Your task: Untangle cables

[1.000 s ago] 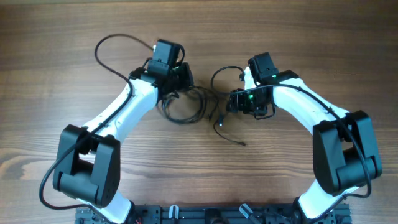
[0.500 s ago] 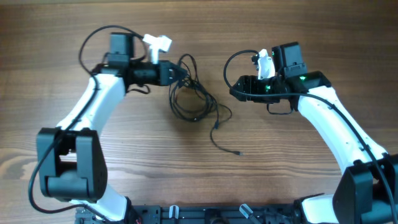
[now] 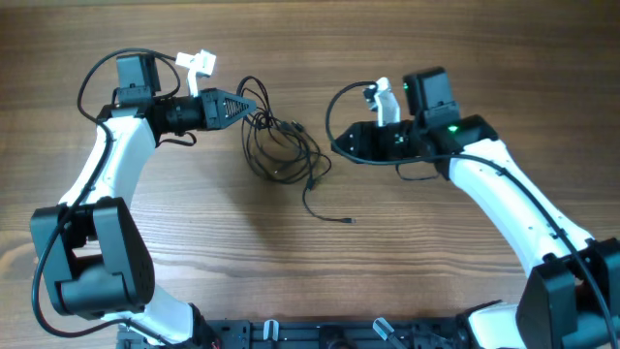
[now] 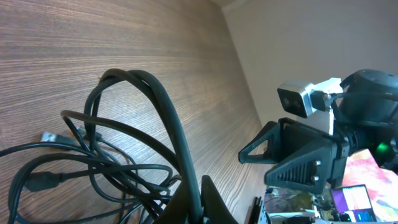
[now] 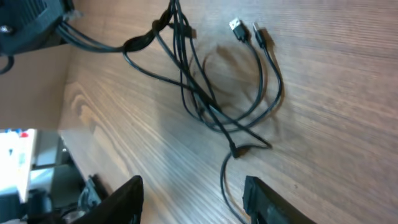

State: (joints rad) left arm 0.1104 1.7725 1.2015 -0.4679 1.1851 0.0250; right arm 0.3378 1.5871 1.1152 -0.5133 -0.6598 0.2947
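1. On the wooden tabletop (image 3: 310, 39), between the two arms, lies a tangle of thin black cables (image 3: 281, 150), closer to the left arm than to the right.
2. Left claw (image 3: 250, 105): closed tight on several strands at the upper left edge of the tangle. The left wrist view shows the cables (image 4: 137, 124) arching up and running down into the pinch of the left claw (image 4: 199, 199).
3. Right claw (image 3: 336, 145): points toward the tangle from the right, apart from it. The right wrist view shows the right claw (image 5: 191, 186) with its fingers (image 5: 127, 199) parted and nothing gripped; one strand lies on the tabletop below the gap.
4. Cable layout: overlapping loops rest on the tabletop, and in the right wrist view the cables (image 5: 211, 93) gather into a bunch that rises toward the left claw.
5. Loose ends: one strand trails out of the loops toward the near edge and ends in a small plug (image 3: 349, 221). Two plug ends, one silvery (image 5: 239, 28), lie side by side at the far edge of the loops.
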